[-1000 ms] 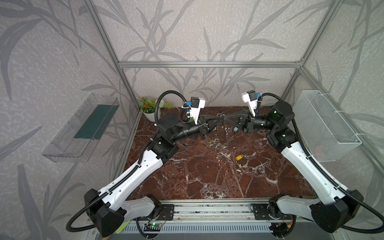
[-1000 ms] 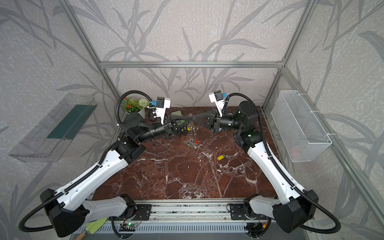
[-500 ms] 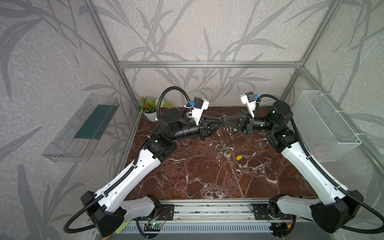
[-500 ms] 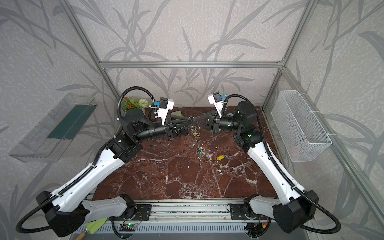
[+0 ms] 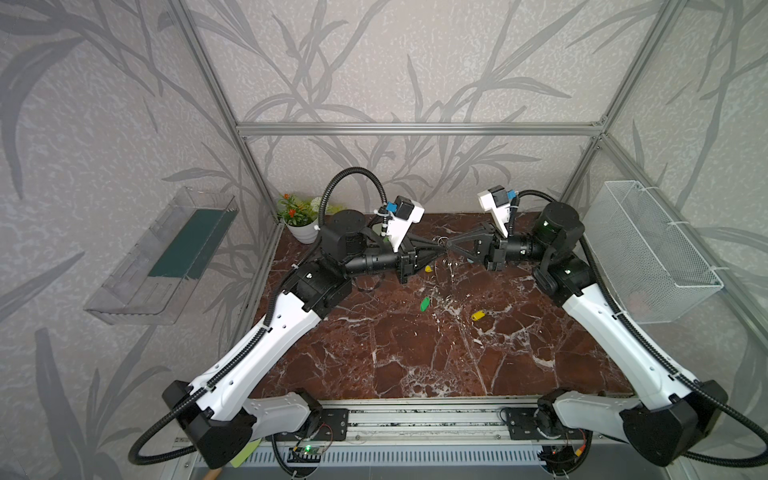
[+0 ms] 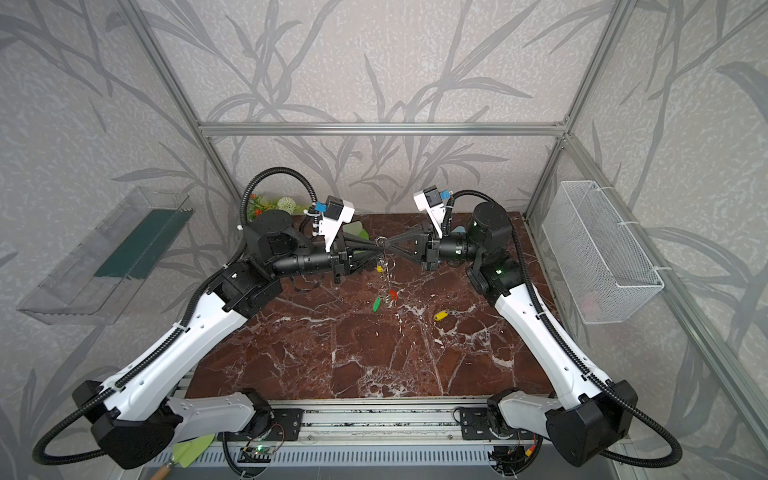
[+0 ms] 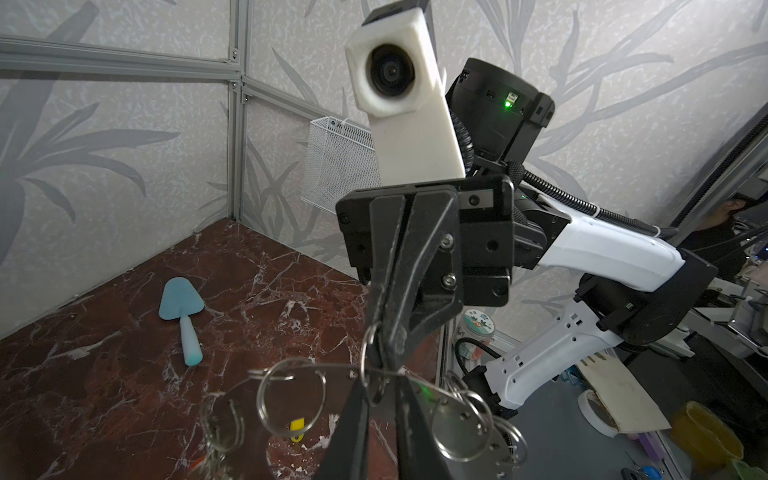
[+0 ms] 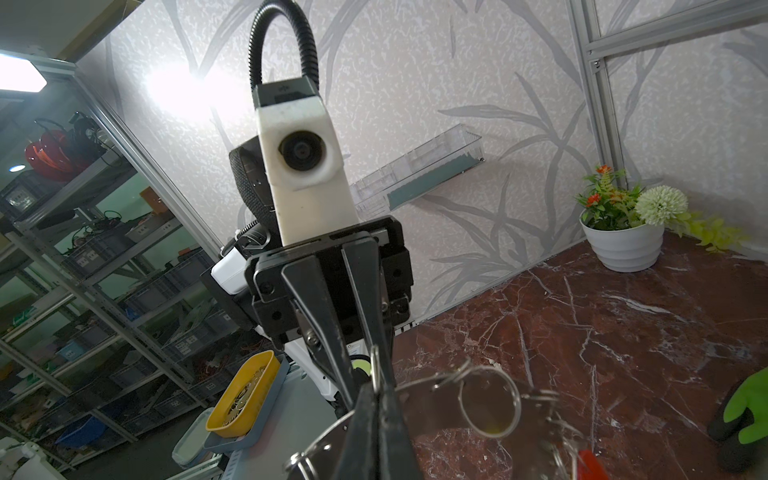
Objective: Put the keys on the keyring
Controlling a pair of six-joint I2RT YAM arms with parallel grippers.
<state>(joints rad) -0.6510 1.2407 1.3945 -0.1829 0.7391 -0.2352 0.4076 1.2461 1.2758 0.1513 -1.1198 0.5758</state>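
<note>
Both arms met tip to tip in mid-air above the back of the marble table, with the keyring slung between them. Over the preceding second the left gripper had closed in on the right gripper and reseated its pinch. Its jaws now stood almost together on a small loop at the ring's rim, as far as the wrist views showed. The right gripper's jaws were fully closed on the ring's edge. This was judged a regrip to present a free loop. A green-tagged key and a red-tagged key appeared to hang below the ring. A yellow-tagged key lay on the table, well apart and apparently unattached. No brand or writing was legible; a round label on a white container beyond the table was too blurred to read.
</note>
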